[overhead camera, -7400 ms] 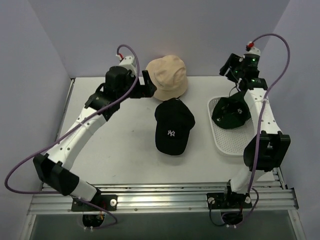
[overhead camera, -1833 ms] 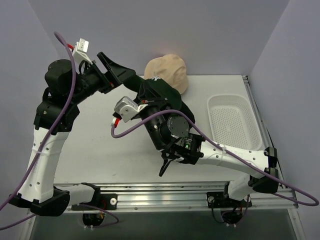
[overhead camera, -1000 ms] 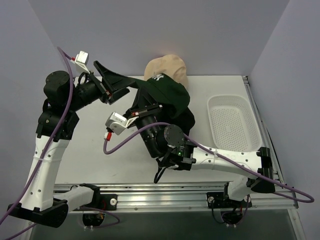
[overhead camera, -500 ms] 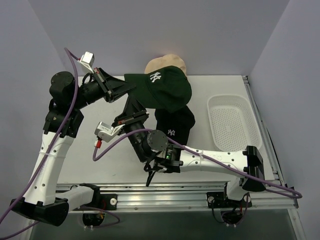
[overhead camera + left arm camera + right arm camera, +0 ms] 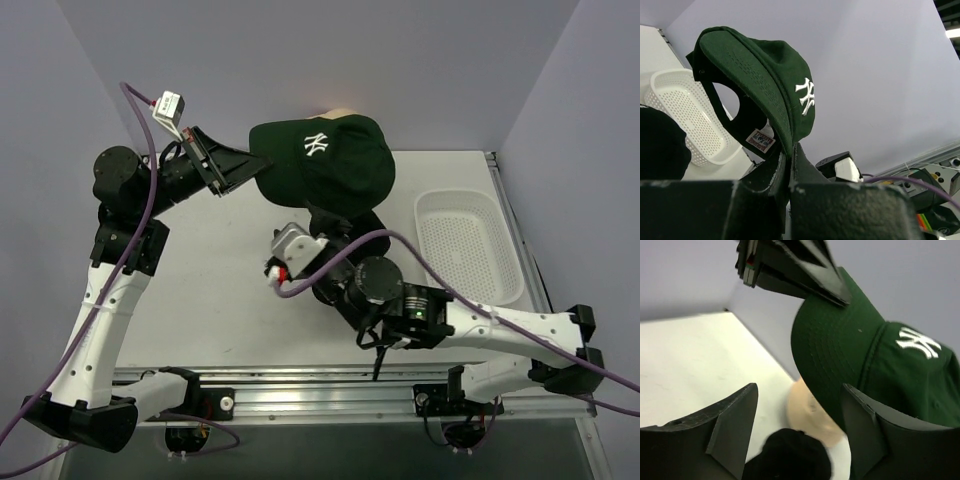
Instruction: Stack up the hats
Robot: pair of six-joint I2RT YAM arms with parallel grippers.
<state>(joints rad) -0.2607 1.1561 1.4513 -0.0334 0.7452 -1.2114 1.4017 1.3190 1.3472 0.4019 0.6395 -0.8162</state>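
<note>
- Saw the left gripper [image 5: 790, 152] clenched on the brim of a dark green fabric baseball cap with a white embroidered logo [image 5: 335, 160], lifted clear of the white table [image 5: 220, 270] toward its far side.
- Found that cap hanging over a tan fabric bucket hat [image 5: 810, 410] and a black fabric cap [image 5: 795, 457], apart from both in the right wrist view.
- Saw the right gripper [image 5: 799, 390] released, fingers spread with nothing between them, below the green brim.
- Noted the black cap low on the table, just beside the tan hat.
- Noted a white perforated plastic tray [image 5: 465, 245] off to the right, apart from the hats.
</note>
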